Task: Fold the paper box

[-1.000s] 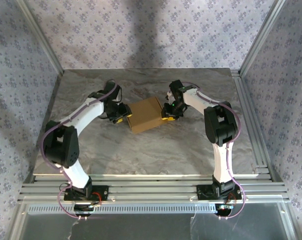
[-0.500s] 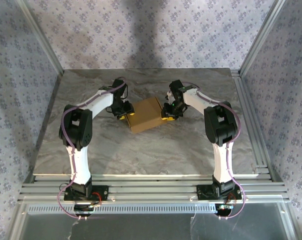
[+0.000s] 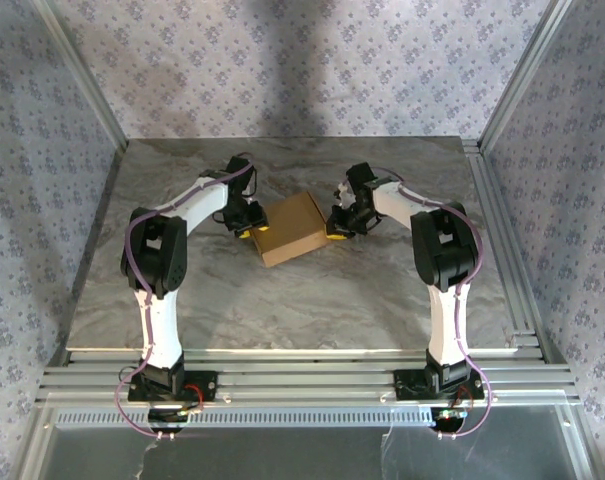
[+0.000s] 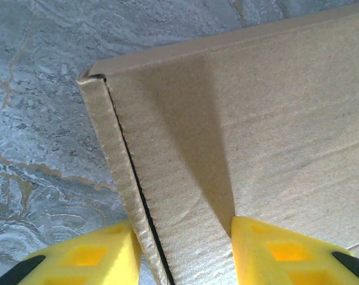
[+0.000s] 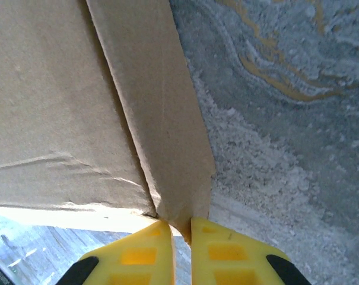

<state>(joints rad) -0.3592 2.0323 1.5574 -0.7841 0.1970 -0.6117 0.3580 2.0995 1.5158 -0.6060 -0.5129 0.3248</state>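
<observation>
From the overhead camera both sets of fingertips are too small for me to read: where the black-and-yellow two-finger left gripper and the matching right gripper meet the tan-brown cardboard box, I can't judge contact. On my left wrist camera the yellow plastic pads are cut off at the bottom edge, the box runs out to the right, and I can't tell whether the pads squeeze it. On the right wrist camera the box leaves the frame at the top and left, the pads are cropped below, and the pale patch at lower left is too blurred to name.
</observation>
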